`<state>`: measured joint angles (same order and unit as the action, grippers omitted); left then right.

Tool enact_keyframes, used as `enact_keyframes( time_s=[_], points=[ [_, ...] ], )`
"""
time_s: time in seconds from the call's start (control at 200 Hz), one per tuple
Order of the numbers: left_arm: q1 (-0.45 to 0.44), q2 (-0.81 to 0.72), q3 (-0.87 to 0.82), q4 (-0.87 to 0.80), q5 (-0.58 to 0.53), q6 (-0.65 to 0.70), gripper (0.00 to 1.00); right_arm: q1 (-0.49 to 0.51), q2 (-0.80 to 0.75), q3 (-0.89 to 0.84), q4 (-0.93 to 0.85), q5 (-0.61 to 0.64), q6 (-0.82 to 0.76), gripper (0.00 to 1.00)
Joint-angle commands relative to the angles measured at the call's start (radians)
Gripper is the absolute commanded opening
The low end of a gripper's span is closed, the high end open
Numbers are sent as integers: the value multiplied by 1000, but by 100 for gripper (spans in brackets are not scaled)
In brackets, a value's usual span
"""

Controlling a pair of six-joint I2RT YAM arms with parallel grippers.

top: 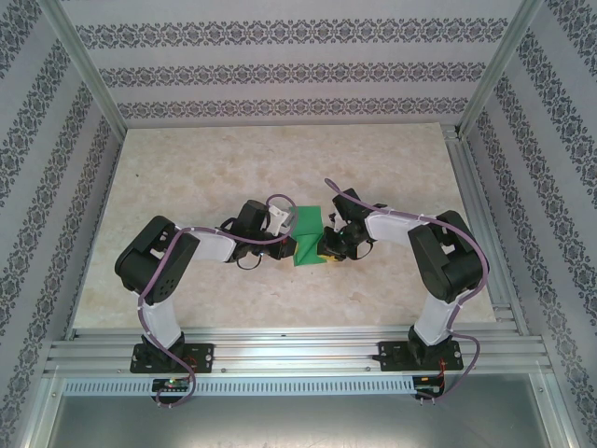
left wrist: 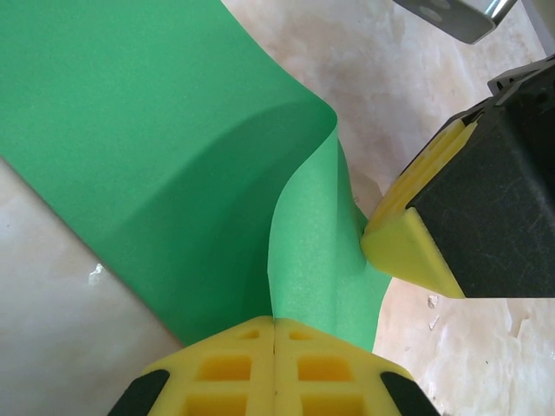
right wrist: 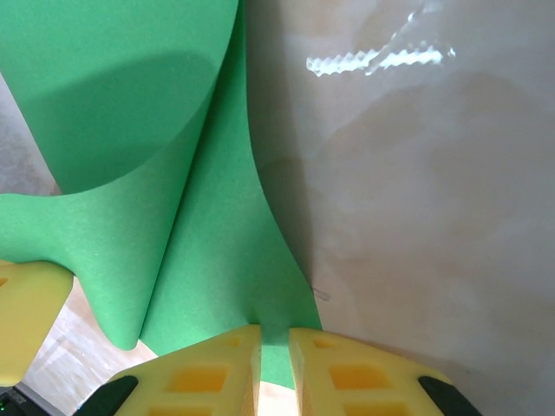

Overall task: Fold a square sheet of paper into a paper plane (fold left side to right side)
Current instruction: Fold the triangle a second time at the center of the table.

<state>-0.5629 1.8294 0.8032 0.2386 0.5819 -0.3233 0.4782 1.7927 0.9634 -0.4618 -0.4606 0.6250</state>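
The square sheet of paper [top: 308,229] is bright green and sits mid-table between my two grippers. Its left part is lifted and curls over in a loose bend [left wrist: 156,156], with no sharp crease. My left gripper [top: 294,247] is shut on the sheet's edge, which runs into its closed yellow jaws [left wrist: 275,322]. My right gripper [top: 326,252] hangs over the sheet's right edge [right wrist: 130,104]. Its jaws [right wrist: 274,334] stand a narrow gap apart, with green showing through the gap. Its yellow fingertip [left wrist: 408,251] touches the sheet. A paper plane is out of view.
The beige marbled tabletop [top: 233,168] stretches bare behind and to both sides of the sheet. Patterned walls and an aluminium frame [top: 84,75] enclose the table. Both arms reach inward and their wrists nearly meet. The left gripper's yellow finger [right wrist: 26,312] shows beside the right one.
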Motion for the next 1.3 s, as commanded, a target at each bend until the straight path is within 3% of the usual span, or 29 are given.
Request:
enact_keyframes(
  time_s=[0.0, 1.294],
  points=[
    [18, 2, 17, 10, -17, 0, 0, 15, 47, -9, -67, 86, -30, 18],
    [19, 17, 13, -61, -86, 33, 0, 25, 60, 10, -84, 85, -41, 19]
  ],
)
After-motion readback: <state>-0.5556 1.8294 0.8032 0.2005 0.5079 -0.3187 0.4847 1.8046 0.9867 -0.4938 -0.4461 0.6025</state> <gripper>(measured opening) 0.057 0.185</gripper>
